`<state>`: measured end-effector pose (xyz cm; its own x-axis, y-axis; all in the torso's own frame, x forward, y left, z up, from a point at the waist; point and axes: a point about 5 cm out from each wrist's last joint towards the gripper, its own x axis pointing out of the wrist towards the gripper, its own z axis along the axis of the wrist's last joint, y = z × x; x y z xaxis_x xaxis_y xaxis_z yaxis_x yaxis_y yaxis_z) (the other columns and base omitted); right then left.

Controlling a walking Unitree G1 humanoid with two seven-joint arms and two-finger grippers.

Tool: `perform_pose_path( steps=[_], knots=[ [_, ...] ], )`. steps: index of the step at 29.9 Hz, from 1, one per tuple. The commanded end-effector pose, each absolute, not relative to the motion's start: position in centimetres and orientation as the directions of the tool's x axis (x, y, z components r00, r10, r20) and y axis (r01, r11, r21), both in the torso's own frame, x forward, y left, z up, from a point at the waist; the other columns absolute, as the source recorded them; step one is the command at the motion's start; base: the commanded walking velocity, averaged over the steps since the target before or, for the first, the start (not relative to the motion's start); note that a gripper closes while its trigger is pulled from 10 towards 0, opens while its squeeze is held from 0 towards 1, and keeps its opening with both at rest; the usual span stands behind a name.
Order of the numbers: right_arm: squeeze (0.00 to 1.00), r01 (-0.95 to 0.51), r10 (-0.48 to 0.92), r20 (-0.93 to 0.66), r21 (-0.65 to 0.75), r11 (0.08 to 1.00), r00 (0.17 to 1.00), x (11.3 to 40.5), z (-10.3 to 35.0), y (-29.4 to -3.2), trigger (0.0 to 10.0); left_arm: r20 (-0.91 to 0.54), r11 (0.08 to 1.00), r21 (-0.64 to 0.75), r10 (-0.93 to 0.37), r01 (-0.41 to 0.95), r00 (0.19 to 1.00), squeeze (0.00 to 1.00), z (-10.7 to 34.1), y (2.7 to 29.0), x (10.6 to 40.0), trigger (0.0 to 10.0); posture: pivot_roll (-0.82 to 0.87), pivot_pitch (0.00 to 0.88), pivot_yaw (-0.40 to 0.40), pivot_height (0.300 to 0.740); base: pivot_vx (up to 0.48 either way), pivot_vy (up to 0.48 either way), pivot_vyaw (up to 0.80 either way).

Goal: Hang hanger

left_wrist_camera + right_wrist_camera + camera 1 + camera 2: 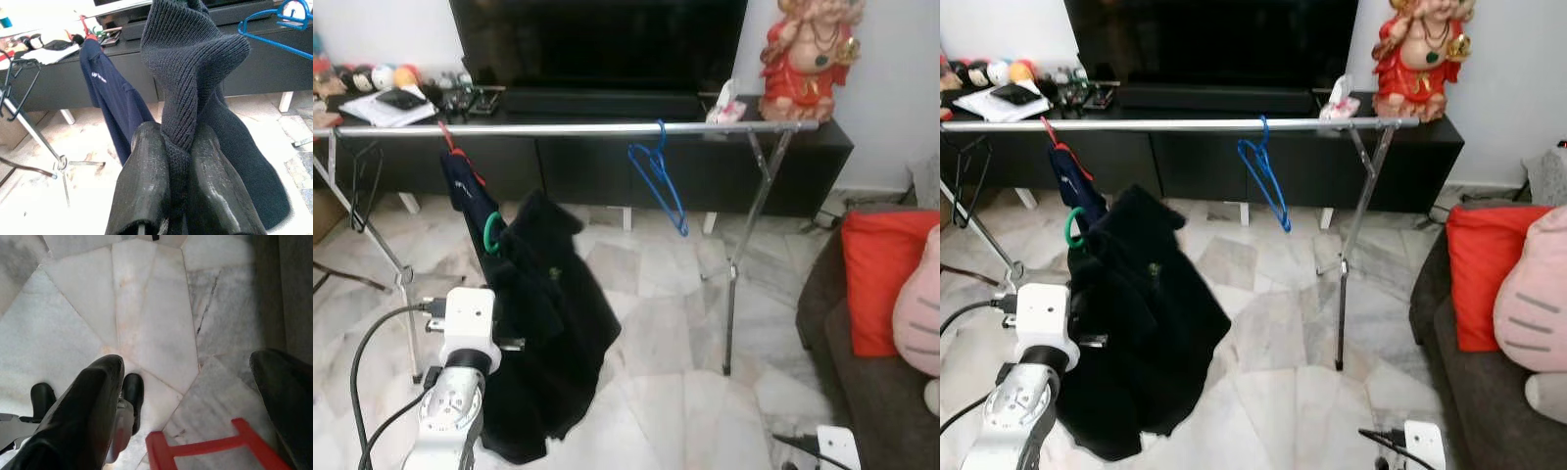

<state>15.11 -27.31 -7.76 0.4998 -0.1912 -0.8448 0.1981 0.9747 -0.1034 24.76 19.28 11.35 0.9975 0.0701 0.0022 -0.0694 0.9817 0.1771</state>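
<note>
Carrying step here: the left gripper (178,196) has its jaws pinched tight on a fold of the dark sweater (548,323), which hangs on a green hanger (490,233) just below the rail (578,128), hook not yet over it. Next, by my read, lift and tip that hook onto the rail, between the navy shirt (465,191) and the blue hanger (658,176). Left arm raised forward, below the rail. Right gripper (188,406) hangs low, jaws spread over the floor (151,323).

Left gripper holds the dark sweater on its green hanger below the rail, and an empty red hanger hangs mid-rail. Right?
Not quite: the empty hanger mid-rail is blue, as the left eye view shows. The left gripper does hold the dark sweater on its green hanger.
</note>
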Motion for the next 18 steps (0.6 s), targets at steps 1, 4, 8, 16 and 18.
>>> perform_pose_path(
  steps=[1, 4, 8, 16, 18],
  knots=[
    [0.0, 0.21, -0.196, -0.857, -0.105, 0.972, 0.477, 14.26, -8.04, -27.48, 10.0, 0.028, 0.982, 0.169, 0.077, -0.081, 0.997, 0.0, 12.01, 19.37, 24.77, 10.0, -0.02, 0.0, -0.004, 0.74, 0.0, 0.424, 0.0],
    [0.0, 0.21, -0.195, -0.856, -0.104, 0.972, 0.478, 14.26, -8.05, -27.46, 10.0, 0.028, 0.982, 0.169, 0.077, -0.081, 0.997, 0.0, 12.04, 19.4, 24.75, 10.0, -0.02, 0.0, -0.003, 0.74, 0.0, 0.421, 0.0],
    [0.0, 0.211, -0.194, -0.857, -0.102, 0.972, 0.478, 14.23, -8.07, -27.43, 10.0, 0.027, 0.982, 0.171, 0.078, -0.081, 0.997, 0.0, 12.11, 19.43, 24.77, 10.0, -0.02, 0.0, -0.003, 0.74, 0.0, 0.421, 0.0],
    [0.0, 0.215, -0.195, -0.857, -0.102, 0.971, 0.477, 14.24, -8.08, -27.4, 10.0, 0.026, 0.983, 0.166, 0.074, -0.077, 0.997, 0.0, 12.19, 19.29, 24.84, 10.0, -0.01, 0.0, -0.001, 0.74, 0.0, 0.421, 0.0],
    [0.0, 0.215, -0.195, -0.857, -0.101, 0.971, 0.477, 14.25, -8.08, -27.39, 10.0, 0.025, 0.983, 0.166, 0.074, -0.077, 0.997, 0.0, 12.21, 19.31, 24.85, 10.0, -0.01, 0.0, 0.0, 0.74, 0.0, 0.426, 0.0]
  ],
)
